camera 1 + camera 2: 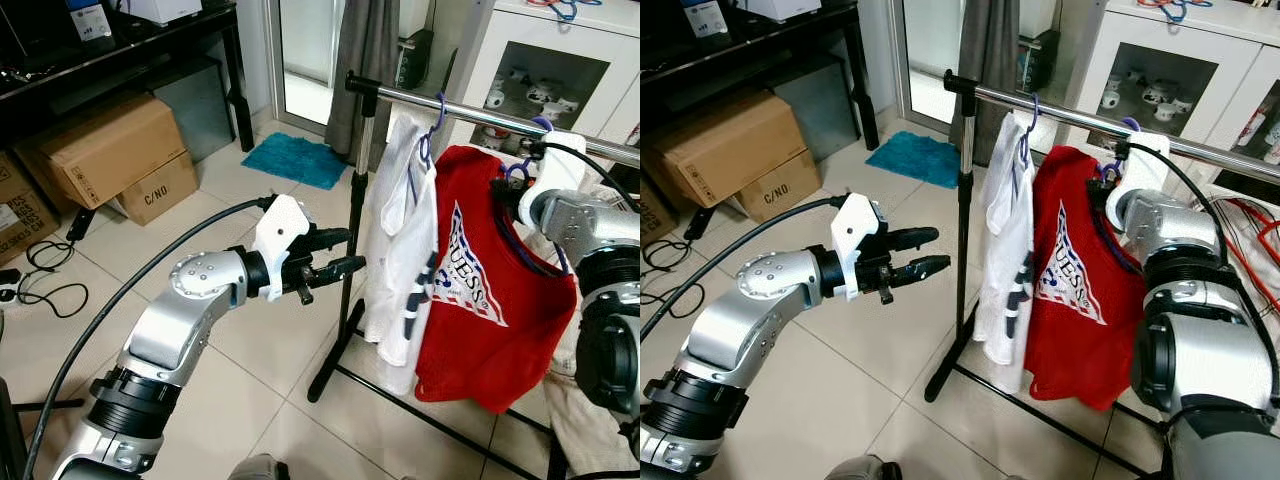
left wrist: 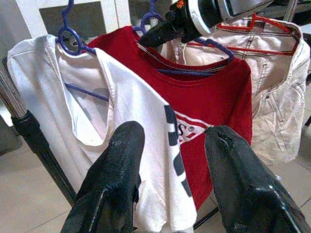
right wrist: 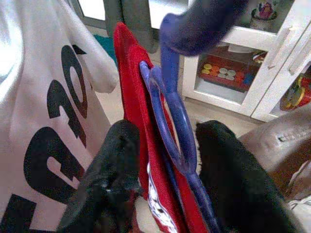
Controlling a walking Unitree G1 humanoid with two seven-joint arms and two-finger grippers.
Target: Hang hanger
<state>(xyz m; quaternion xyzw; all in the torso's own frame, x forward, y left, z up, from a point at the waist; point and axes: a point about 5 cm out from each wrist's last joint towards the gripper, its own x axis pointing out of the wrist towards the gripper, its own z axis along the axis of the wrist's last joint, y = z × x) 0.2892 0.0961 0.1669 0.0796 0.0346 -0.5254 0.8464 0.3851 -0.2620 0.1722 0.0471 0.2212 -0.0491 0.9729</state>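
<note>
A red T-shirt (image 1: pixel 480 300) hangs on a purple hanger (image 3: pixel 170 111) whose hook (image 1: pixel 540 124) sits at the chrome rail (image 1: pixel 480 112) of a clothes rack. My right gripper (image 3: pixel 167 131) is at the shirt's collar, open, its two black fingers either side of the hanger's neck. The left wrist view shows that right gripper (image 2: pixel 160 31) at the top of the red shirt. My left gripper (image 1: pixel 345 252) hovers open and empty left of the rack's upright pole (image 1: pixel 355 200), pointing at the clothes. A white T-shirt (image 1: pixel 405 230) hangs on another purple hanger beside the red one.
A beige garment (image 2: pixel 277 97) hangs behind the red shirt. Cardboard boxes (image 1: pixel 110 150) stand under a black desk at the left, with cables (image 1: pixel 45 270) on the tiled floor. A teal mat (image 1: pixel 295 158) lies by the door. A white cabinet (image 1: pixel 550 60) is behind the rack.
</note>
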